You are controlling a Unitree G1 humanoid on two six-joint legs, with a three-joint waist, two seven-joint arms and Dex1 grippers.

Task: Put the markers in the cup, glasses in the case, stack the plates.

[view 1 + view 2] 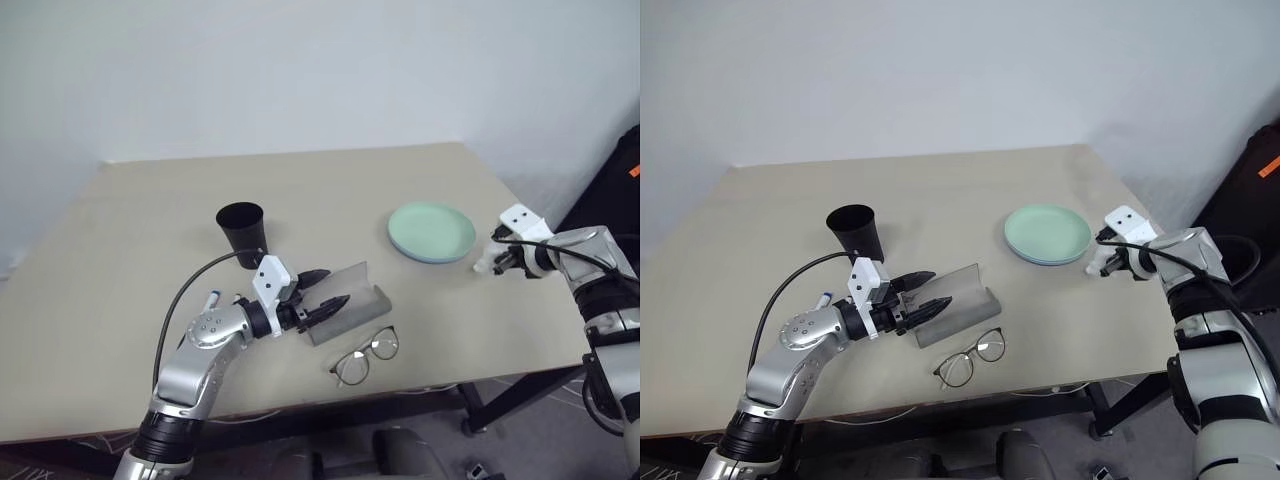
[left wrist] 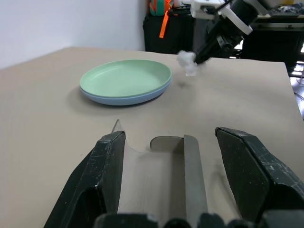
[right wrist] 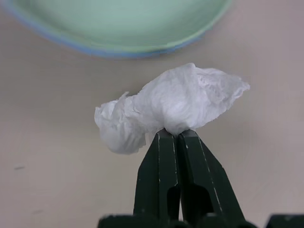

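Note:
The black cup (image 1: pixel 241 228) stands upright left of the table's middle. Just in front of it, my left gripper (image 1: pixel 335 286) is open and level, its fingers (image 2: pixel 102 180) pointing over the open grey case (image 1: pixel 352 298). The wire-frame glasses (image 1: pixel 365 357) lie near the front edge, beside the case. One marker (image 1: pixel 213 298) peeks out behind my left forearm, mostly hidden. The mint green plate (image 1: pixel 432 230) rests on the light blue plate (image 2: pixel 124 99). Right of the plates, my right gripper (image 3: pixel 178 134) is shut on a crumpled white paper (image 3: pixel 173 102), held off the table.
The table's right edge (image 1: pixel 545 300) runs close under my right gripper. Black bags with an orange strap (image 2: pixel 164 23) stand on the floor beyond that edge. A white wall backs the table.

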